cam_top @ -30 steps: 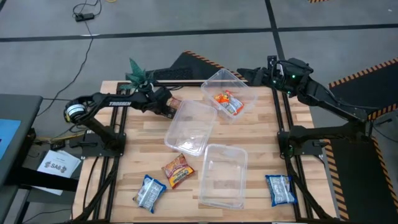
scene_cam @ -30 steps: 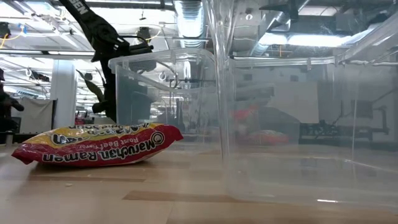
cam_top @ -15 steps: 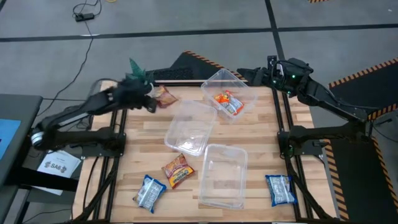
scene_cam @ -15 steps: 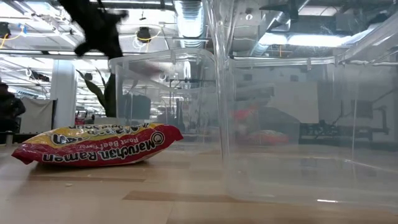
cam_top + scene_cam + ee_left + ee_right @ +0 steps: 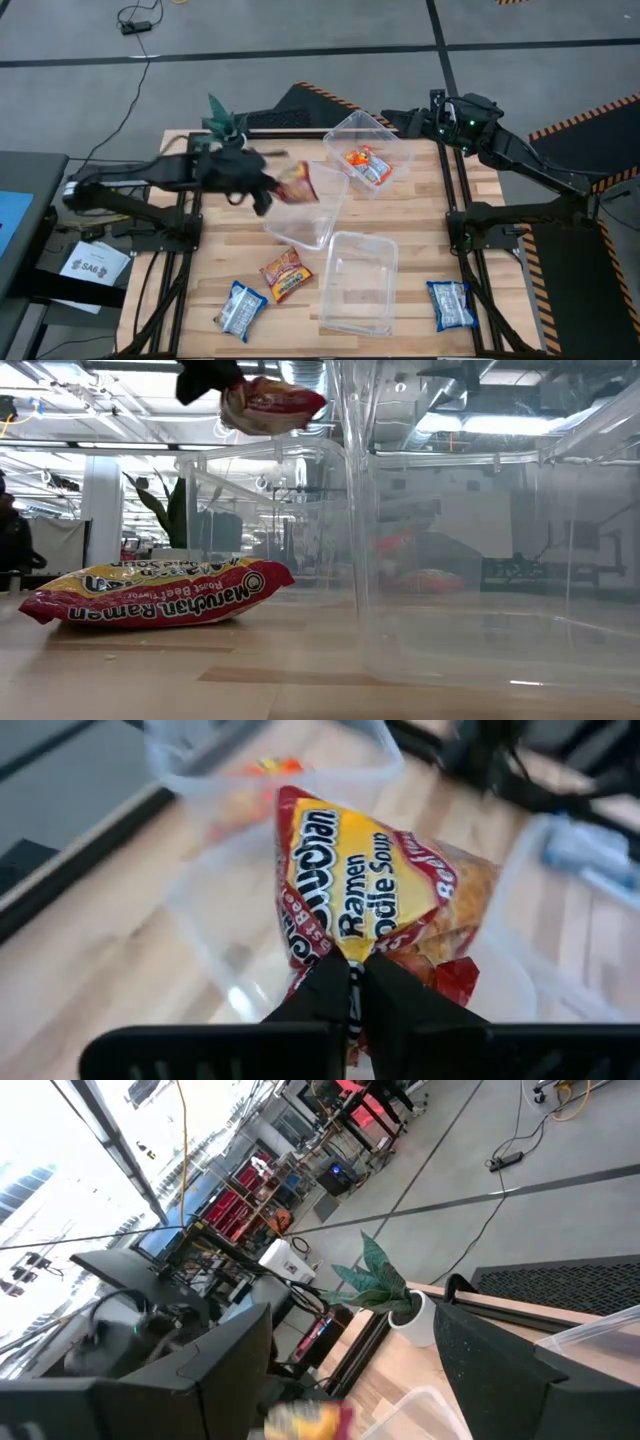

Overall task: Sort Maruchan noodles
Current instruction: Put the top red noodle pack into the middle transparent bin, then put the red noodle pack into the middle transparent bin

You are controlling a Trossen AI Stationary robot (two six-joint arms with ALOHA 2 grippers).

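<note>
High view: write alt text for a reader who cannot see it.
The left gripper holds a red-and-yellow noodle packet over the middle clear tub. Another red-and-yellow packet and two blue packets lie on the table; the right arm waits at the far right corner.

Three clear plastic tubs sit on the wooden table before me, a small potted plant at its far left corner, a cable trailing over the grey floor beyond.
</note>
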